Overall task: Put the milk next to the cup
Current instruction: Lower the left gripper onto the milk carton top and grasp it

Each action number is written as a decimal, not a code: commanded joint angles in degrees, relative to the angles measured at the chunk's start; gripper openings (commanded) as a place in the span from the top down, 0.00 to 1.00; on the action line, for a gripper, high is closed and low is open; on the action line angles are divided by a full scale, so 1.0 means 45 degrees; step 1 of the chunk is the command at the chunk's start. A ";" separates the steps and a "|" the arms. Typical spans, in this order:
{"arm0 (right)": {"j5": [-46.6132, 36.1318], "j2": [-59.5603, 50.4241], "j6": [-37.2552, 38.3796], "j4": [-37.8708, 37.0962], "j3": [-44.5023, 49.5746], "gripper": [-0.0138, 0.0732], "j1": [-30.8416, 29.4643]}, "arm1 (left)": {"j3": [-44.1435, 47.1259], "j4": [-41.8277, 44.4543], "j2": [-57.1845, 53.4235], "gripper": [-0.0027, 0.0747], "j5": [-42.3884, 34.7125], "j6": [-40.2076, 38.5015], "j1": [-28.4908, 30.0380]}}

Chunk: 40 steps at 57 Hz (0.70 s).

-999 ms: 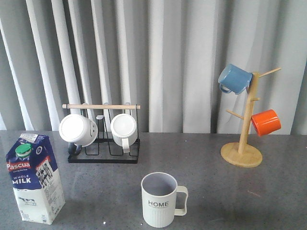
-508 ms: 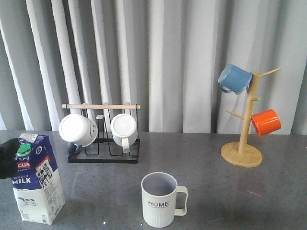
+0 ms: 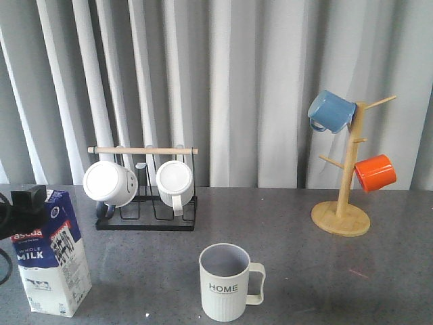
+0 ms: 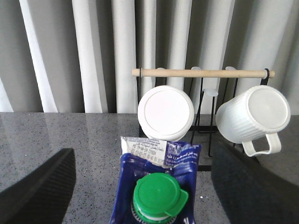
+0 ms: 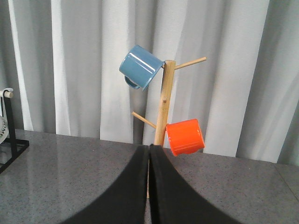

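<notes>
Left gripper [image 4: 145, 186] spread wide astride upright blue-and-white milk carton [image 4: 156, 186], green cap, red band

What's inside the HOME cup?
The cup looks empty: only its grey inner wall shows in the front view. Its bottom is hidden behind the near rim, so I can't be sure.

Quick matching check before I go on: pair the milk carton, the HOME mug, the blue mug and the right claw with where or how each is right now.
1. milk carton
2. HOME mug
3. blue mug
4. right claw

a. hung high on the wooden mug tree
b. shut, holding nothing
c. between the open left claw's fingers
d. front centre of the table, handle to the right in the front view

Pairs: 1-c, 2-d, 3-a, 4-b
</notes>
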 commanded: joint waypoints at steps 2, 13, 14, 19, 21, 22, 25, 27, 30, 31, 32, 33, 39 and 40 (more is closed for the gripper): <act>-0.0930 -0.0145 0.0026 -0.0102 -0.0445 0.85 -0.0061 | -0.0439 -0.0086 0.0056 0.22 -0.1555 -0.0023 -0.0054; -0.0930 -0.0145 0.0026 -0.0102 -0.0445 0.85 -0.0061 | -0.0439 -0.0063 0.0565 0.22 -0.2136 -0.0729 -0.0054; -0.0930 -0.0145 0.0026 -0.0102 -0.0445 0.85 -0.0061 | -0.0439 -0.0066 0.0627 0.22 -0.2153 -0.0717 -0.0054; -0.0929 -0.0145 0.0026 -0.0102 -0.0445 0.85 -0.0061 | -0.0439 -0.0031 0.0793 0.22 -0.2142 -0.0717 -0.0054; -0.0945 -0.0145 0.0026 -0.0102 -0.0445 0.85 -0.0061 | -0.0439 -0.0033 0.0898 0.22 -0.2119 -0.0717 -0.0054; -0.0945 -0.0145 0.0026 -0.0102 -0.0445 0.85 -0.0061 | -0.0439 -0.0033 0.0912 0.22 -0.2102 -0.0717 -0.0054; -0.0939 -0.0145 0.0026 -0.0102 -0.0445 0.85 -0.0061 | -0.0439 -0.0033 0.0997 0.22 -0.2046 -0.0717 -0.0054; -0.0939 -0.0145 0.0026 -0.0102 -0.0445 0.85 -0.0061 | -0.0439 -0.0033 0.1068 0.22 -0.1988 -0.0717 -0.0054; -0.0939 -0.0145 0.0026 -0.0102 -0.0445 0.85 -0.0061 | -0.0439 -0.0033 0.1172 0.22 -0.1988 -0.0717 -0.0054; -0.0939 -0.0145 0.0026 -0.0102 -0.0445 0.85 -0.0061 | -0.0439 -0.0033 0.1210 0.22 -0.2013 -0.0717 -0.0054; -0.0939 -0.0145 0.0026 -0.0102 -0.0445 0.85 -0.0061 | -0.0439 -0.0033 0.1258 0.22 -0.2046 -0.0717 -0.0054; -0.0939 -0.0145 0.0026 -0.0102 -0.0445 0.85 -0.0061 | -0.0439 -0.0033 0.1296 0.22 -0.2046 -0.0717 -0.0054; -0.0939 -0.0145 0.0026 -0.0102 -0.0445 0.85 -0.0061 | -0.0439 -0.0033 0.1648 0.22 -0.2141 -0.0717 -0.0054; -0.0939 -0.0145 0.0026 -0.0102 -0.0445 0.85 -0.0061 | -0.0439 -0.0033 0.1696 0.22 -0.2173 -0.0717 -0.0054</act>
